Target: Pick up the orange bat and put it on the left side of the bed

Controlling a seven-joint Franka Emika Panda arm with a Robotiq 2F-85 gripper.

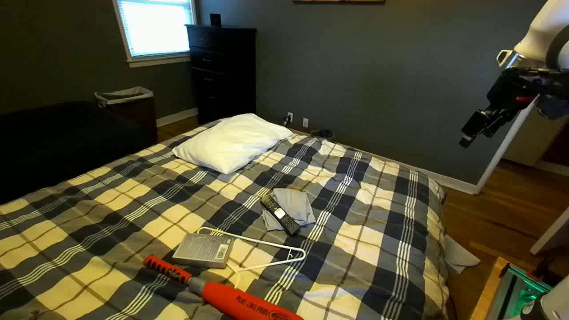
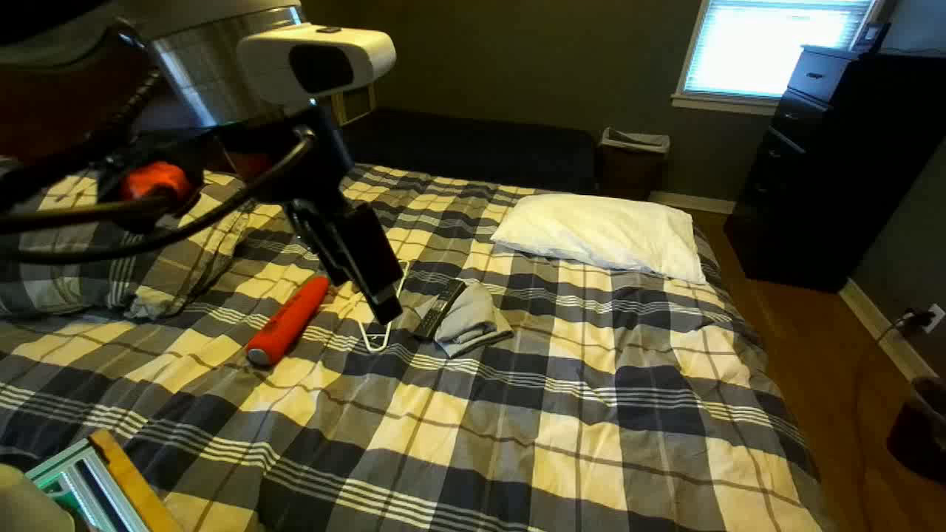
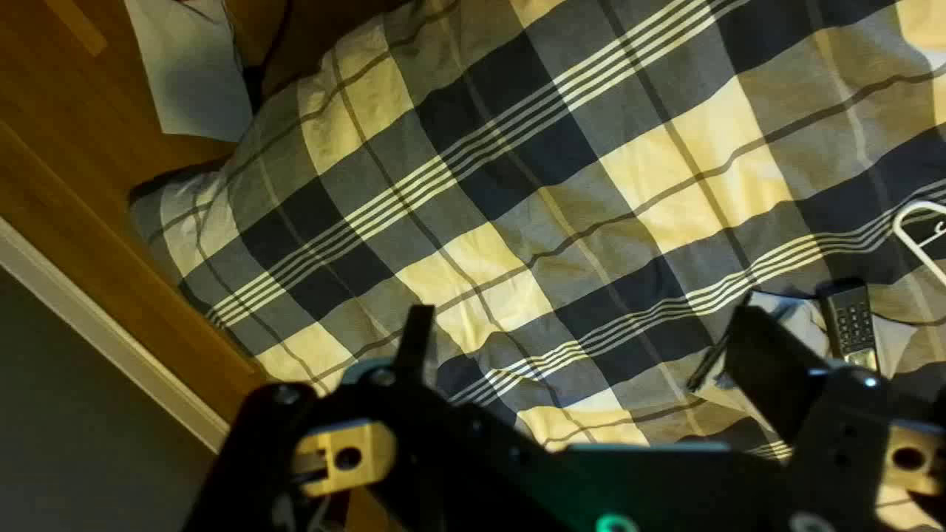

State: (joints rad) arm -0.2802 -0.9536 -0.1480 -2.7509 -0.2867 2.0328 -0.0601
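Note:
The orange bat (image 1: pixel 249 304) lies on the plaid bed (image 1: pixel 355 271). Its narrow handle points away from the camera in that exterior view, and its thick end is cut off by the bottom edge. In an exterior view the thick end of the bat (image 2: pixel 290 319) shows, with its handle hidden behind my gripper. My gripper (image 1: pixel 475 131) is in the air above the bed's edge, well apart from the bat. In the wrist view my gripper (image 3: pixel 584 321) has its fingers spread with nothing between them, over the bed (image 3: pixel 502 170). The bat is out of the wrist view.
A white hanger (image 1: pixel 271 246) and a grey box (image 1: pixel 202 251) lie beside the bat. A black remote (image 1: pixel 280 214) lies on a grey cloth (image 1: pixel 302 206). A white pillow (image 2: pixel 602 233) lies at the bed's far end. A dark dresser (image 1: pixel 224 73) stands against the wall.

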